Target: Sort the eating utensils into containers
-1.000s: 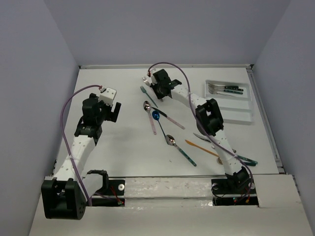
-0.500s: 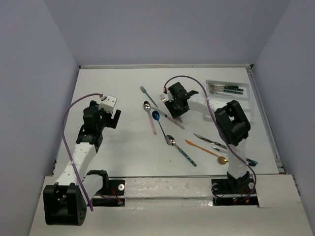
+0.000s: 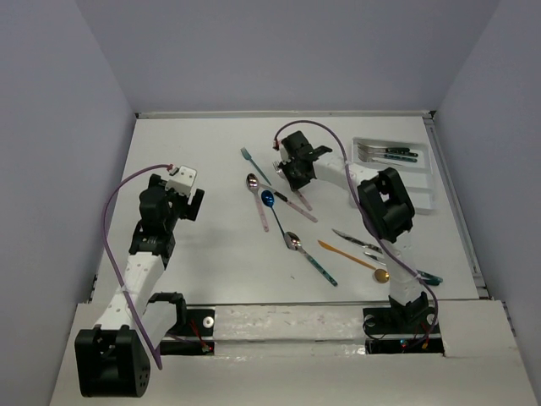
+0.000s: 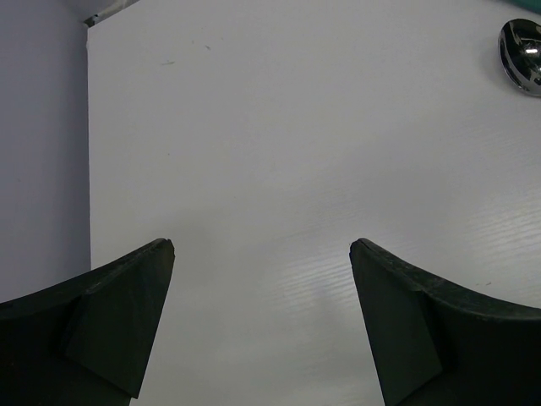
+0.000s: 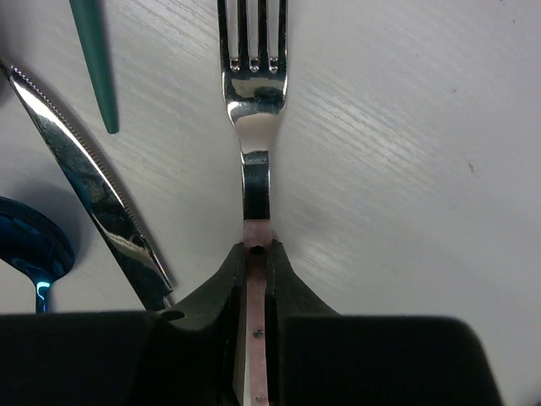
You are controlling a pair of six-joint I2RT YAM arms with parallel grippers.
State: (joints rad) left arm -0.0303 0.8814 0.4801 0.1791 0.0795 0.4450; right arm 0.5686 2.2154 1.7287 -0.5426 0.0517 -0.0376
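My right gripper (image 5: 256,249) is shut on the pink handle of a fork (image 5: 254,85), whose silver head lies just over the table ahead of the fingers. In the top view this gripper (image 3: 292,178) is at mid-table, left of the white tray (image 3: 406,199). The tray's far compartment holds a few dark-handled forks (image 3: 385,153). Loose utensils lie nearby: a teal fork (image 3: 252,162), a pink spoon (image 3: 256,199), a blue spoon (image 3: 269,200), a knife (image 5: 84,178), a teal-handled spoon (image 3: 308,254) and an orange-handled utensil (image 3: 347,254). My left gripper (image 3: 193,203) is open and empty.
A knife (image 3: 355,238), a gold spoon bowl (image 3: 382,275) and a teal handle (image 3: 425,277) lie near the right arm's base. The left wrist view shows bare table between the open fingers (image 4: 127,313) and a spoon bowl (image 4: 521,51) at the top right. Walls close the left, far and right sides.
My right arm swung from the far side toward the middle of the table, then drew back a little. It now grips the pink fork's handle. The left arm pulled back slightly.
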